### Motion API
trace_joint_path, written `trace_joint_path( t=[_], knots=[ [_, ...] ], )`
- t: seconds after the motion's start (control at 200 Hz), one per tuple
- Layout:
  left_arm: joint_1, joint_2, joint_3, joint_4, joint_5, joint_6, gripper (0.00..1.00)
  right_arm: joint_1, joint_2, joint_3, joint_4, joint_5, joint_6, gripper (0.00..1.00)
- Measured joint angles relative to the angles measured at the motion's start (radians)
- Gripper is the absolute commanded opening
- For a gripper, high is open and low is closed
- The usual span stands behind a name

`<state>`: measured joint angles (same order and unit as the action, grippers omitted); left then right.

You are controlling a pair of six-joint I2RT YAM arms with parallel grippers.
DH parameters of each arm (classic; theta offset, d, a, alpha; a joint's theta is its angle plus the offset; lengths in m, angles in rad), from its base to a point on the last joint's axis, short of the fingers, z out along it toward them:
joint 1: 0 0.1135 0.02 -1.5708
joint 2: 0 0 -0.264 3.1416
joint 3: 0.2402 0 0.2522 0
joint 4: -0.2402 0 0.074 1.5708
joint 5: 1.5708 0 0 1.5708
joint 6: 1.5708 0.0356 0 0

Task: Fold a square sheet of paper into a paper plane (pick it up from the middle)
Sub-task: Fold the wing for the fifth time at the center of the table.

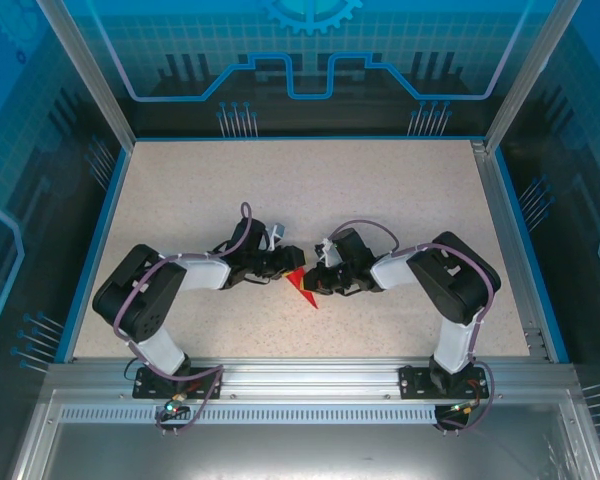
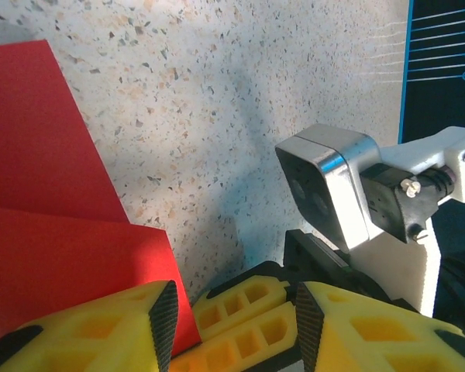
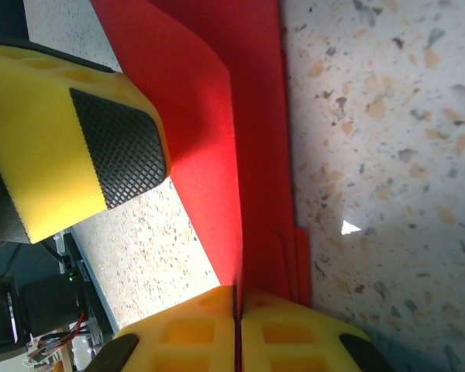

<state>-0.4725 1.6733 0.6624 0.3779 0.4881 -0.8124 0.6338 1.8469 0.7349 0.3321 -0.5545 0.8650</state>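
Observation:
The red paper [image 1: 303,288] lies folded in several layers at the table's middle, a pointed tip towards the near edge. In the right wrist view its raised fold [image 3: 217,116] runs straight into my right gripper [image 3: 237,298], which is shut on it, the yellow fingers pressed together. My left gripper [image 2: 234,310] is open; its left finger [image 2: 101,333] sits over the paper [image 2: 54,232], and the right gripper's closed fingers [image 2: 252,306] lie between its jaws. The left gripper's padded finger [image 3: 116,147] touches the paper's flap from the side. Both grippers meet over the paper [image 1: 300,272].
The speckled table [image 1: 310,190] stretches free behind and beside the arms, bounded by a blue rim and metal frame posts [image 1: 500,190]. The right wrist's silver camera housing [image 2: 325,194] sits close in front of the left gripper.

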Motion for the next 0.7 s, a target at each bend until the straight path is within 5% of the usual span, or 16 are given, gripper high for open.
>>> trace_joint_path(
  t=[0.7],
  knots=[
    [0.0, 0.015, -0.024, 0.014, -0.002, 0.004, 0.47, -0.006, 0.006, 0.0, 0.003, -0.011, 0.011, 0.07]
  ],
)
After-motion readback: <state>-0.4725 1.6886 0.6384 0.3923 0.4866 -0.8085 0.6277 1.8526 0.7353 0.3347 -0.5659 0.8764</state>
